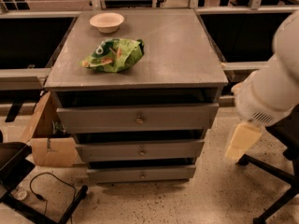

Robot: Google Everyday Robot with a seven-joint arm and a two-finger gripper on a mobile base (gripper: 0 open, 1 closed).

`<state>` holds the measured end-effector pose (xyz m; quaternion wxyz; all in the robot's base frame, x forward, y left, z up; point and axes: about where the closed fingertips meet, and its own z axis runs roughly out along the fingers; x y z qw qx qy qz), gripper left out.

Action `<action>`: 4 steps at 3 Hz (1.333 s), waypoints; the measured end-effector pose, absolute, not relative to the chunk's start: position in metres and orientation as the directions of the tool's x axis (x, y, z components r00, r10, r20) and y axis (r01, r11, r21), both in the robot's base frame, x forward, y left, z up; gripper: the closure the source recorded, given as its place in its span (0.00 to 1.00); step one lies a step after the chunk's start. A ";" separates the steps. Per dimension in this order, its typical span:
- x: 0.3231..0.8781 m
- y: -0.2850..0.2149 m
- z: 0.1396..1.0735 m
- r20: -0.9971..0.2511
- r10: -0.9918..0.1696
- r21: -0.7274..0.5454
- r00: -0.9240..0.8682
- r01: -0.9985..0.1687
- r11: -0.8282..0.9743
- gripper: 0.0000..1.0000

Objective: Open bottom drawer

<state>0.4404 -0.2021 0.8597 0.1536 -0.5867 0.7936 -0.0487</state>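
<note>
3 grey drawer fronts on 1 desk (pixel 187 50), hand (pixel 240 143) off to the right.

Shows bottom drawer (pixel 117 174) lowest in the stack, just above the speckled floor (pixel 210 199), directly under the mid-sized drawer front (pixel 107 151) and well below the tallest drawer front (pixel 93 119); bears a small round knob (pixel 143 175) at centre, with a dark gap along its upper edge; places pale hand beside the desk's right flank, level with the top front, apart from every drawer, under a bulky white arm (pixel 275 87); cannot tell whether hand is apart or together; carries on the desk top a cream bowl (pixel 107 21) at back left and a green crinkled bag (pixel 113 55) near it, not touching; sets a cardboard box (pixel 49 146) at the desk's left.
</note>
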 end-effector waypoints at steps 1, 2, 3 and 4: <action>0.444 -0.186 0.756 -0.109 -0.965 -0.288 -0.237 -0.922 0.259 0.00; 0.450 -0.177 0.693 -0.068 -0.975 -0.308 -0.213 -0.925 0.224 0.00; 0.451 -0.181 0.691 -0.058 -0.974 -0.323 -0.220 -0.919 0.227 0.00; 0.453 -0.176 0.687 -0.055 -0.976 -0.335 -0.210 -0.917 0.216 0.00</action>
